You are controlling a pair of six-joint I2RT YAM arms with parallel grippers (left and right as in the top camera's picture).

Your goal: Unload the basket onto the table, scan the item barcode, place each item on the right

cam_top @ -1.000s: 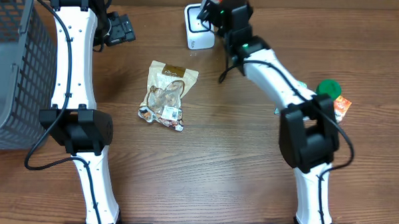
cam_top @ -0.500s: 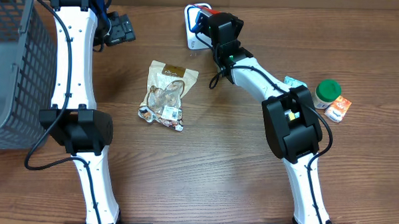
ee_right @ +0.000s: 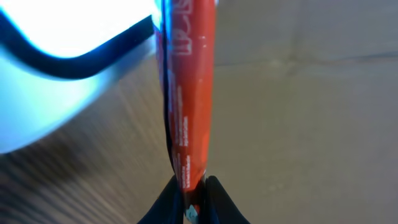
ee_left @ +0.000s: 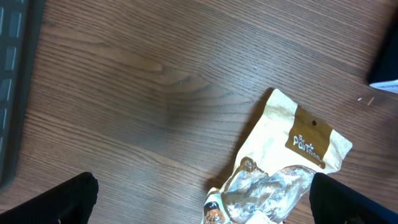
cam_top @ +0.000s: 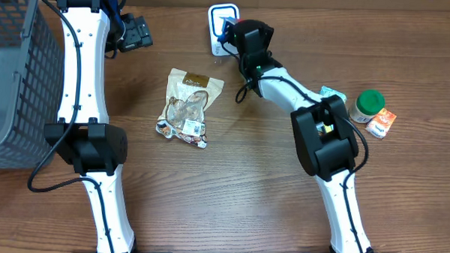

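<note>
My right jaws are pressed nearly together, pinching a thin red packet (ee_right: 189, 93) by its lower edge. The packet stands upright, edge-on to the wrist camera. It sits just in front of the white barcode scanner (cam_top: 219, 42) at the top centre of the overhead frame. My left jaws are spread wide at the upper left, over the bare table (cam_top: 246, 180). A tan snack pouch (ee_left: 298, 149) shows in that wrist view's lower right.

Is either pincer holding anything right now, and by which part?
The right pincer pinches the thin red packet by one end; the left pincer is open, holding nothing.
</note>
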